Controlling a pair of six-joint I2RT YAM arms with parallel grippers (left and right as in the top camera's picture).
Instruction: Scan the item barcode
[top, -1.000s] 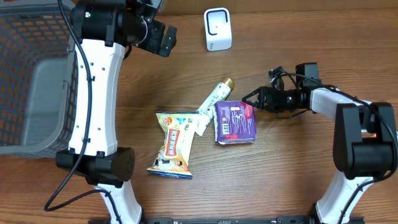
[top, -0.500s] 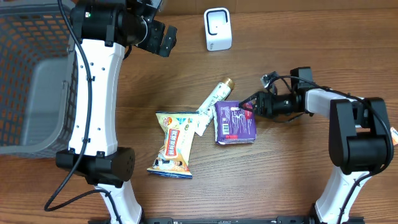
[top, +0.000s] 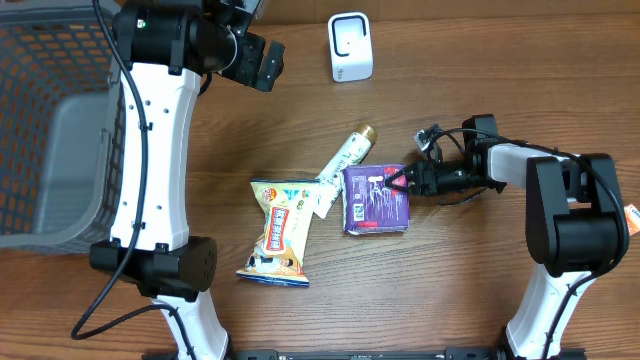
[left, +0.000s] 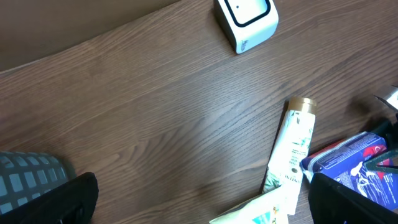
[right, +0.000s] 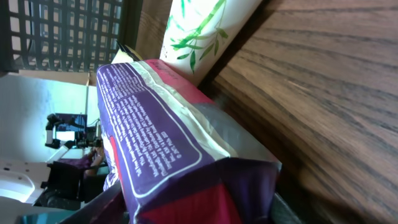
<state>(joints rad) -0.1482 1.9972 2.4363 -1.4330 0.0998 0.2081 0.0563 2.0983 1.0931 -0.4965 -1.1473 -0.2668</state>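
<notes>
Yellow snack bag (top: 280, 232) is lying nearest you on the wood table (top: 470, 290). Just beyond it, the purple packet (top: 377, 200) is lying flat, just beside the white tube (top: 343, 160). Your right gripper (top: 402, 180) is straddling the packet's right end with its jaws part-way spread; whether the pads are pressing it cannot be told. Farther back, your left gripper (top: 258, 60) is hovering with jaws wide and empty. White scanner (top: 350, 47) is standing at the far edge, and the grey basket (top: 40, 60) is sitting far left.

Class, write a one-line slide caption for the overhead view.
Right gripper straddles the purple packet's edge, beside a tube and snack bag; white scanner stands beyond.
</notes>
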